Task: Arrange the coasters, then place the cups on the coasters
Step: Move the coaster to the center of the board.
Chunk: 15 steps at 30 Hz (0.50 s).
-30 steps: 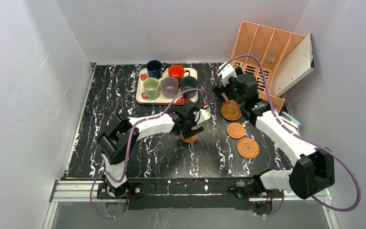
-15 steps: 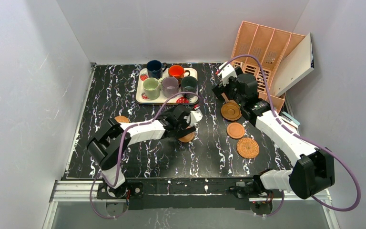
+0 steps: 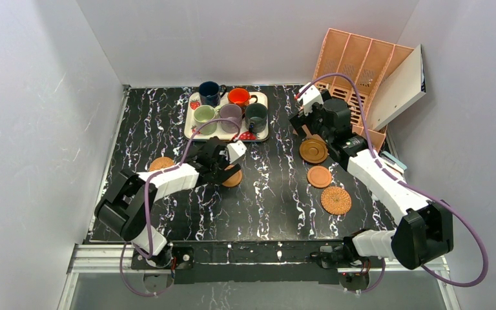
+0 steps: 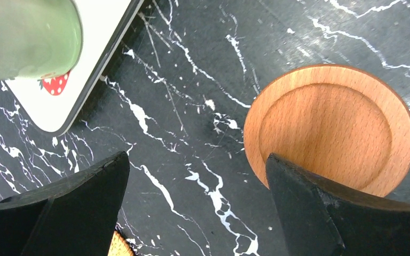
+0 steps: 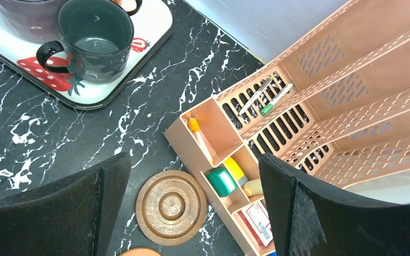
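Note:
My left gripper [image 3: 225,169] [image 4: 197,181] is open over bare table with nothing between its jaws. Its right finger [image 4: 320,213] overlaps the edge of a smooth wooden coaster [image 4: 328,128] [image 3: 234,177], which lies outside the jaws. A woven coaster [image 3: 161,163] lies to the left. My right gripper [image 3: 302,131] [image 5: 192,176] hangs open above the ringed coaster [image 5: 171,207] [image 3: 312,150]. Another smooth coaster [image 3: 320,176] and a woven one [image 3: 336,200] lie nearer. All the cups stand on the tray [image 3: 260,132]: navy [image 3: 210,92], orange-red [image 3: 239,97], green [image 3: 204,116] [image 4: 26,37], purple [image 3: 230,116], dark grey-green [image 3: 256,116] [image 5: 93,40].
A pink desk organizer [image 3: 355,71] [image 5: 320,90] with pens and small items stands at the back right, close to the ringed coaster. A white board [image 3: 397,87] leans on it. White walls enclose the table on three sides.
My left arm has swung left from the table's middle, and the smooth coaster by its finger has moved left with it. The right arm has not moved.

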Each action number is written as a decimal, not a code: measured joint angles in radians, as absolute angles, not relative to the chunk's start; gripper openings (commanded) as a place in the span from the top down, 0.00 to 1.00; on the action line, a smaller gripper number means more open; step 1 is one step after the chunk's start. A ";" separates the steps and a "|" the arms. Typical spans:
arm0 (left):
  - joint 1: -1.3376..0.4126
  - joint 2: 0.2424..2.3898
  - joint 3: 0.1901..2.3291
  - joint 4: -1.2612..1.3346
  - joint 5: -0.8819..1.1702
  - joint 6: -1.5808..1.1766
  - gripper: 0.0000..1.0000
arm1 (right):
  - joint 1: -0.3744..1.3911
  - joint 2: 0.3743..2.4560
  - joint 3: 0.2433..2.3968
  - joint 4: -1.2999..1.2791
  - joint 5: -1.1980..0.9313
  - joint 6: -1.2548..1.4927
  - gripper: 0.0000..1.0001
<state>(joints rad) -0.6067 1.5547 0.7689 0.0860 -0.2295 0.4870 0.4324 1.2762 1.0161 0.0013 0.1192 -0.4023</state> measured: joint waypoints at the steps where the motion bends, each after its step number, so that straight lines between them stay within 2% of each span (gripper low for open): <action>1: -0.599 1.551 0.763 0.090 -0.227 0.487 0.02 | 0.432 1.276 1.016 0.001 0.118 -0.402 0.01; 15: -0.473 1.544 0.742 0.126 -0.213 0.471 0.02 | 0.425 1.254 1.007 0.002 0.102 -0.395 0.01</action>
<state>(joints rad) -0.4728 1.5436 0.7422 0.1265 -0.2127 0.4706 0.4248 1.2545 1.0069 0.0025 0.1017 -0.3954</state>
